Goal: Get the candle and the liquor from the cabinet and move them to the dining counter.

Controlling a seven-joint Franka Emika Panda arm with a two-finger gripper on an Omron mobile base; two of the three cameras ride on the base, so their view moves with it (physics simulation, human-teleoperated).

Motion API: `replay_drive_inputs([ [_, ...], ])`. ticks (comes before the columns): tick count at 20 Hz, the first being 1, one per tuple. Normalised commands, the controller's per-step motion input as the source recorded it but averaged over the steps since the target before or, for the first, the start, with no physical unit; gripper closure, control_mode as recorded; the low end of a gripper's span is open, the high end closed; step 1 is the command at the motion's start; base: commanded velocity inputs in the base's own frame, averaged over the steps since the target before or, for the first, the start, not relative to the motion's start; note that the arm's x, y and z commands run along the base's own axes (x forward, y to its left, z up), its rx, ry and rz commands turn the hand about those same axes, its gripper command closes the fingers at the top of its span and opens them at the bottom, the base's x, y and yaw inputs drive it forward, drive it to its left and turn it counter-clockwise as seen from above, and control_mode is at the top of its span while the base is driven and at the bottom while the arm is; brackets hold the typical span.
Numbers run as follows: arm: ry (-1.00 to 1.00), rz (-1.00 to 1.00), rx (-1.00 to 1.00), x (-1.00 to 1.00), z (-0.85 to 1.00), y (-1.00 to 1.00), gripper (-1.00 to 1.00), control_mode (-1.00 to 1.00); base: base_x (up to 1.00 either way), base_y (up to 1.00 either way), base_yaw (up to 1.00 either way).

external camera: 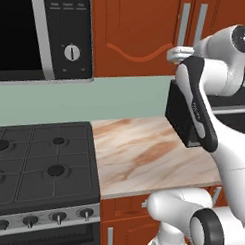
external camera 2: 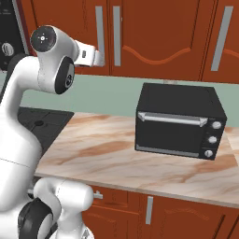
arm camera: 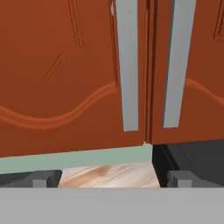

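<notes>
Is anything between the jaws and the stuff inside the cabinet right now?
Yes. The cabinet doors are shut. The open gripper faces their two silver handles; candle and liquor aren't visible.

The red-brown cabinet [arm camera: 65, 74] hangs shut, silver handles [arm camera: 127, 65] side by side.

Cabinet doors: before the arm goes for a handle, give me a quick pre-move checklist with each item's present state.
1. Gripper open: ok.
2. Gripper empty: ok.
3. Cabinet doors shut, so opening comes first: ok.
4. Hand faces the two silver handles: ok.
5. Fingers touching a handle: not ok, they sit below the doors.
6. Candle and liquor inside: cannot tell, doors hide them.
</notes>
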Motion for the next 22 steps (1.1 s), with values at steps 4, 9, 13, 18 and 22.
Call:
replay_drive_inputs([
  [4, 0.07, 0.00, 0.00, 0.41, 0.17, -0.08, -1.00, -1.00, 0.00, 0.00, 0.00],
  [9, 0.11, 0.00, 0.00, 0.50, 0.02, -0.07, -1.00, -1.00, 0.00, 0.00, 0.00],
  [13, 0.05, 0.00, 0.00, 0.58, -0.02, -0.02, -1.00, -1.00, 0.00, 0.00, 0.00],
  [18, 0.00, 0.00, 0.00, 0.54, -0.04, -0.04, -1.00, -1.00, 0.00, 0.00, 0.00],
  [22, 0.00, 0.00, 0.00, 0.47, -0.07, -0.09, -1.00, -1.00, 0.00, 0.00, 0.00],
])
